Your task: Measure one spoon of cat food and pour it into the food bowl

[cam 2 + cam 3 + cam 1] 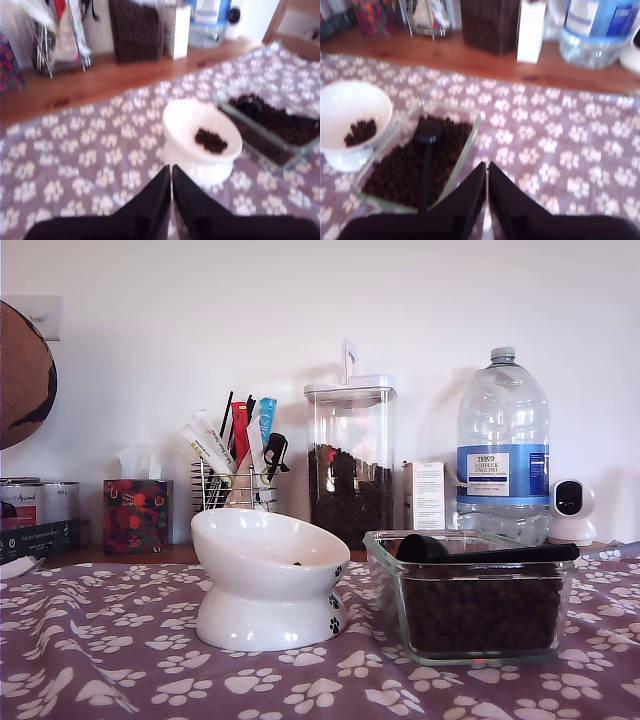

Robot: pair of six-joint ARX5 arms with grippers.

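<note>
On the purple cloth w/ white paw prints (120, 640), the glossy white ceramic food bowl w/ slanted rim and pedestal base (270, 580) stands toward the exterior view's left of centre, upright, small black paw prints on its base. Just beside it, toward the exterior view's right, sits a clear rectangular glass dish (470, 595) filled w/ small dark brown cat food pellets (480, 615). Bowl and dish are near each other; can't tell if they touch.

Black plastic spoon w/ deep round cup and long straight handle (480, 551) lies across the top of the glass dish, cup toward the bowl side, handle reaching the dish's far rim on the exterior view's right. No claw holds it.

My first gripper (171, 180) has its black jaws pressed together, nothing between them. It hangs above the cloth, apart from the bowl (200, 142), which lies just ahead of the tips. A small heap of kibble (210, 140) sits inside the bowl.

My second gripper (487, 180) is likewise closed tight, empty, over bare cloth just beside the dish (415, 160). The spoon (427, 155) rests in the kibble (395, 172), near the tips but not touching.

Neither gripper shows in the exterior view. Both wrist views are blurred.
</note>
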